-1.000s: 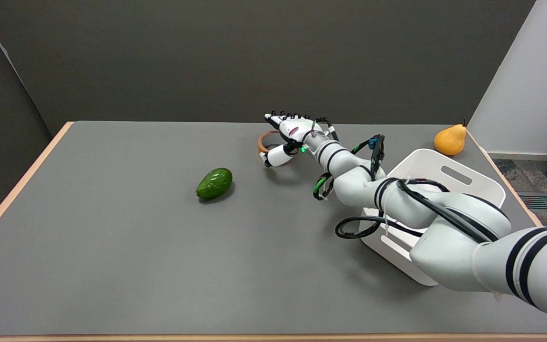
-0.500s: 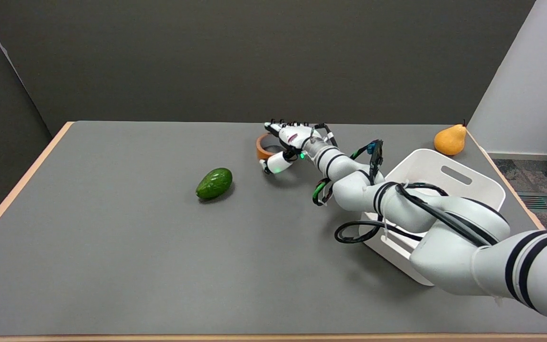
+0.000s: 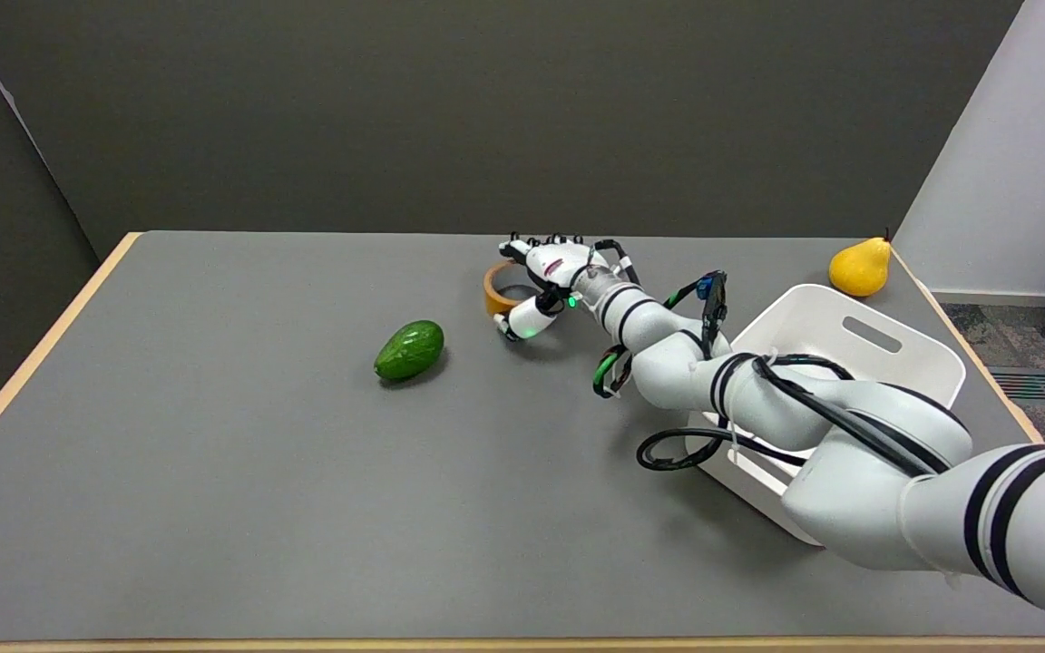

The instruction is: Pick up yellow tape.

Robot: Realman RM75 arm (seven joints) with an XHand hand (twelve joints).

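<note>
The right hand point(image 3: 542, 277) sits low over the yellow-orange ring of tape point(image 3: 498, 287) on the grey table point(image 3: 214, 435), fingers spread around it, not yet clasping. This looks like the grasping step; next, closing on the ring, then lifting.

even soft overhead light, faint shadows under objects, no glare, image sharp, dim dark backdrop, slight noise

Green avocado point(image 3: 409, 349) mid-table point(image 3: 214, 472), white basket point(image 3: 849, 337) at right, yellow pear point(image 3: 860, 267) at far right corner.
</note>
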